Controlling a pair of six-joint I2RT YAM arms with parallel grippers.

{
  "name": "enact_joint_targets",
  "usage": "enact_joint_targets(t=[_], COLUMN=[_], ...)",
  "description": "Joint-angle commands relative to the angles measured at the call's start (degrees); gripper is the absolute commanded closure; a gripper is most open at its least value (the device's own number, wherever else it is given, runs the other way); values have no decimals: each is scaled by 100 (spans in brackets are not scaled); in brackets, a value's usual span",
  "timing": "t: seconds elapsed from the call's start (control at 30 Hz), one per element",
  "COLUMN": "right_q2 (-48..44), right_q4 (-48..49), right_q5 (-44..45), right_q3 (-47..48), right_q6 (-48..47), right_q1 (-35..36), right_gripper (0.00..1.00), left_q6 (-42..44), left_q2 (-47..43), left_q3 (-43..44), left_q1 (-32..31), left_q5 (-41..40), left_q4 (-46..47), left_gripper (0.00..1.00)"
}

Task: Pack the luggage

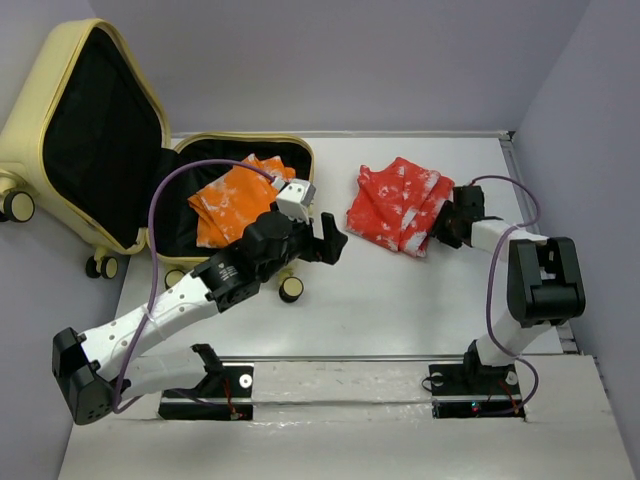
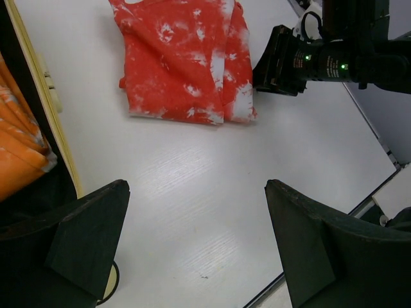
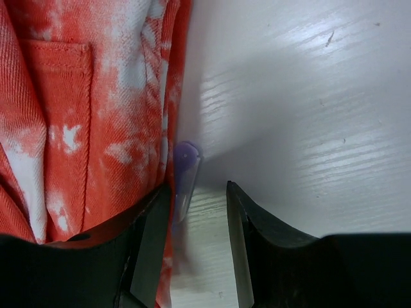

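From my station, the small pale yellow hard-shell luggage [image 1: 28,125] lies open at the left rear of the white table [image 1: 400,310], its black-lined lid tipped up past the table's left edge. An orange tie-dyed folded garment [image 1: 235,200] lies in the lower half. My left gripper [image 1: 335,240] hangs spread wide and empty just right of the case. A red, white-blotched folded garment [image 1: 400,205] lies on the table. My right gripper [image 3: 196,192] sits at its right edge, jaws half closed, one finger on the cloth. It has not pinched anything. A small purple translucent piece [image 3: 185,167] shows between the fingers.
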Motion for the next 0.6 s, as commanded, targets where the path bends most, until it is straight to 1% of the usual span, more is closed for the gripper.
enact_joint_targets(t=[0.0,0.1,0.2,0.3,0.33,0.37,0.5,0.53,0.57], right_q2=[159,290,457,554,633,668,730,730,661], right_q4=[288,253,-150,-370,-772,-1020,-1329,-1364,-1374], right_q5=[-241,-223,83,189,468,523,796,918,1006], right_q3=[300,353,528,616,808,879,1012,1003,977], right_q6=[56,-14,-41,-146,-173,-260,-269,-270,-261], right_q1=[74,127,128,294,416,418,488,488,488], right_gripper=[53,53,53,54,56,57,61,66,68], left_q6=[104,86,68,60,60,60,42,42,51], left_q2=[-197,-180,-223,-338,-399,-426,-557,-558,-601], left_q3=[-86,-148,-174,-218,-236,-245,-289,-289,-298], left_q1=[-9,-9,-9,-9,-9,-9,-9,-9,-9], left_q5=[-191,-147,-130,-156,-191,-200,-156,-156,-147], left_q4=[106,150,141,159,159,159,229,229,238], left_gripper=[1,1,1,1,1,1,1,1,1])
